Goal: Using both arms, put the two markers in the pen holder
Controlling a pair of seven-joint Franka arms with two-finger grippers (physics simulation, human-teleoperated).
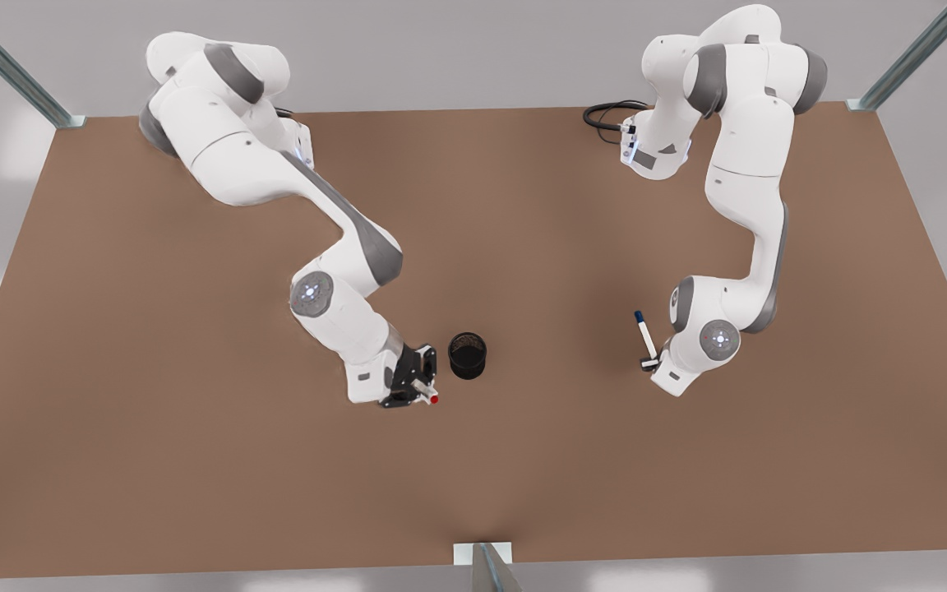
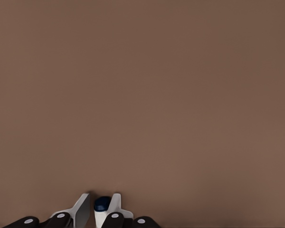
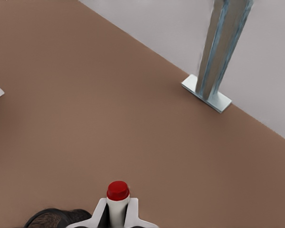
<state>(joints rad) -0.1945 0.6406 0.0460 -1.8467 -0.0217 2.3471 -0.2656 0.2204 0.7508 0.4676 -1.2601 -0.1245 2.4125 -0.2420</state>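
The black pen holder (image 1: 468, 355) stands upright near the middle of the brown table. Just to the front view's left of it, my right gripper (image 1: 418, 386) is shut on the red-capped marker (image 1: 429, 395), whose cap points away from the wrist. In the right wrist view the red-capped marker (image 3: 118, 195) sticks out between the fingers, with the pen holder's rim (image 3: 52, 219) right beside it. At the front view's right, my left gripper (image 1: 650, 362) is open around the blue-capped marker (image 1: 644, 333), well apart from the holder. The left wrist view shows the blue-capped marker (image 2: 102, 205) between the fingers (image 2: 83, 208) over bare table.
Metal frame posts stand at the table's corners and at its front edge (image 1: 486, 563); one post (image 3: 218, 52) rises beyond my right gripper. A black cable (image 1: 605, 115) loops near the base of the arm at the front view's right. Grey floor surrounds the table.
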